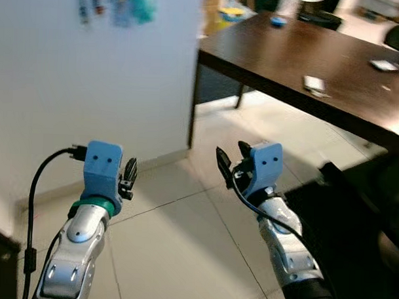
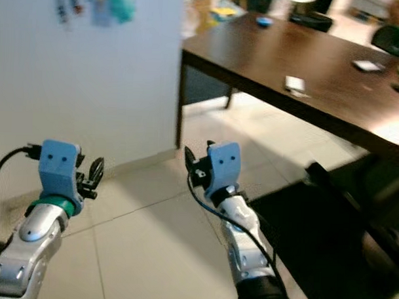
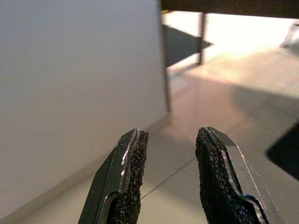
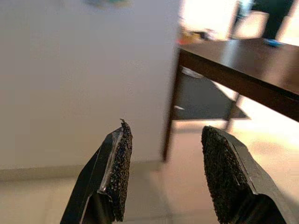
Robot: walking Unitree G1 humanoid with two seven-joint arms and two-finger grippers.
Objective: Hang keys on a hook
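Both arms are raised over the tiled floor in front of a white wall [image 1: 90, 86]. My left gripper [image 1: 128, 176] is open, and its fingers [image 3: 126, 177] have nothing between them. My right gripper [image 1: 228, 165] is also open and empty, its pads [image 4: 224, 172] facing the wall and a table leg. High on the wall hang several blurred teal and blue things [image 1: 126, 6]; I cannot make out a hook. A small pale object [image 1: 314, 84] lies on the dark table, too blurred to tell whether it is the keys.
A dark wooden table [image 1: 268, 57] stretches from the wall's corner to the right, with a blue item [image 1: 277, 21] and another pale item [image 1: 385, 65] on it. A black shape [image 1: 354, 220] stands on the floor at the right. Pale tiles [image 1: 183, 247] lie under both arms.
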